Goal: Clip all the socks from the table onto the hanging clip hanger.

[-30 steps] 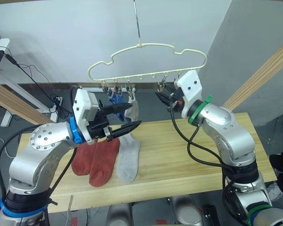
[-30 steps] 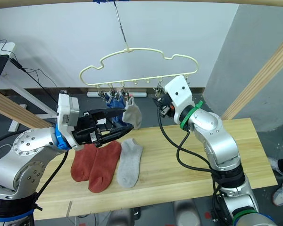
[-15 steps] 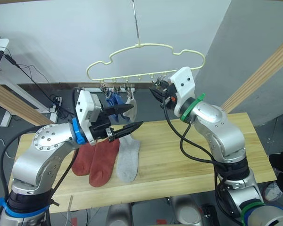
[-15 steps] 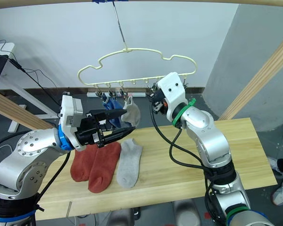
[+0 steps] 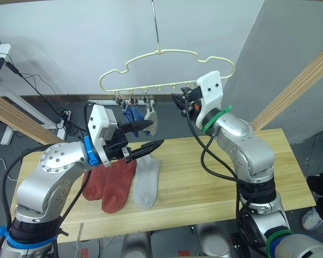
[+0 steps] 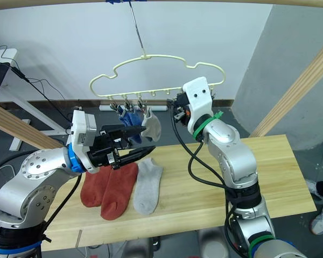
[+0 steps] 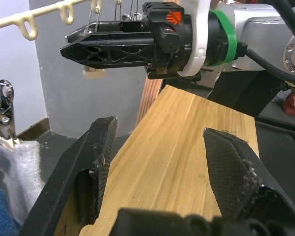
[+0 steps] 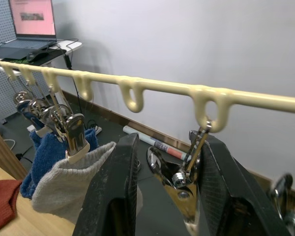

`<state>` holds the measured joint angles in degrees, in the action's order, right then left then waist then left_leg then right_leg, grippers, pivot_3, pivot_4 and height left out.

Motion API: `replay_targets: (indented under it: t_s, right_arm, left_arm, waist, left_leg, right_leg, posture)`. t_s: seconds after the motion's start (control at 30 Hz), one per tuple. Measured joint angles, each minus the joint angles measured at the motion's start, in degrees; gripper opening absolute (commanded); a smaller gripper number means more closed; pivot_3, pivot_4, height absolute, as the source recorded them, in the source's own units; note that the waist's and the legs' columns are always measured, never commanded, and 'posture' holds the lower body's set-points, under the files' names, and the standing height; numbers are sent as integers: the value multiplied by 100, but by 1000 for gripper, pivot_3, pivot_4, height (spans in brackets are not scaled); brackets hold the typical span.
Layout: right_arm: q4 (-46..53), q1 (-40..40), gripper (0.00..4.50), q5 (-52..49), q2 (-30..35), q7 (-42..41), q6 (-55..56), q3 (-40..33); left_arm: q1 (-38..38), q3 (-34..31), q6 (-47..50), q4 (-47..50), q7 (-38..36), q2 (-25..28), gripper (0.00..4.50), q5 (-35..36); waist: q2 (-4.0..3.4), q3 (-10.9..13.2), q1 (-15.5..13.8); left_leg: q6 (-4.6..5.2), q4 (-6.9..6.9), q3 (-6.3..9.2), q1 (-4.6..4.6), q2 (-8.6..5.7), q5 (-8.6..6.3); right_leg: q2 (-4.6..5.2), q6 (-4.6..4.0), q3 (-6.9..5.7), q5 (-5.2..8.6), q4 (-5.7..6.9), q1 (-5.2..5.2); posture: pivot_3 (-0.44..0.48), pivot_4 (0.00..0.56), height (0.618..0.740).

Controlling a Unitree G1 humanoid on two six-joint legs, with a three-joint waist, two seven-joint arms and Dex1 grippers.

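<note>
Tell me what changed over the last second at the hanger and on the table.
The right gripper has moved to the robot's left along the clip hanger, and its open fingers now bracket a free metal clip. The left gripper stays open and empty. Unchanged: two blue socks and one grey sock hang clipped; three socks lie on the table.

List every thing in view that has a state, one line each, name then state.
left gripper: open, empty, raised above the table.
right gripper: open, its fingers on either side of a free metal clip.
clip hanger: hanging by its hook.
blue socks: clipped on the hanger.
hung grey sock: clipped on the hanger.
rust-red socks: lying flat on the table.
grey sock on the table: lying flat, unclipped.
</note>
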<state>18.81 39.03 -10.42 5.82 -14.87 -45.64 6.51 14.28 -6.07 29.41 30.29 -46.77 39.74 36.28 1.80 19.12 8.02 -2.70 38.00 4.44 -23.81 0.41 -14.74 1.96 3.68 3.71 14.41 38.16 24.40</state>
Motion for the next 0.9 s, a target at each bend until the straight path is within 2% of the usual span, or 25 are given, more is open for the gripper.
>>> replay_targets:
  t_s: [0.5,0.9]
  right_arm:
    - [107,-9,1672,-142,205,-205,-133,-33]
    - [126,37,1672,-256,-19,11,-233,-95]
  left_arm:
    - [3,61,0,-1,3,-17,3084,-39]
    - [4,88,1,-1,7,-49,3084,-44]
  waist:
    - [0,0,2]
    - [0,-1,7]
  left_leg:
    - [0,0,0,0,1,0]
    - [0,3,0,0,1,0]
  right_leg:
    - [-1,0,-1,0,2,0]
    - [-2,-1,-1,-1,5,1]
  posture:
    - [-211,292,735]
    - [-211,292,735]
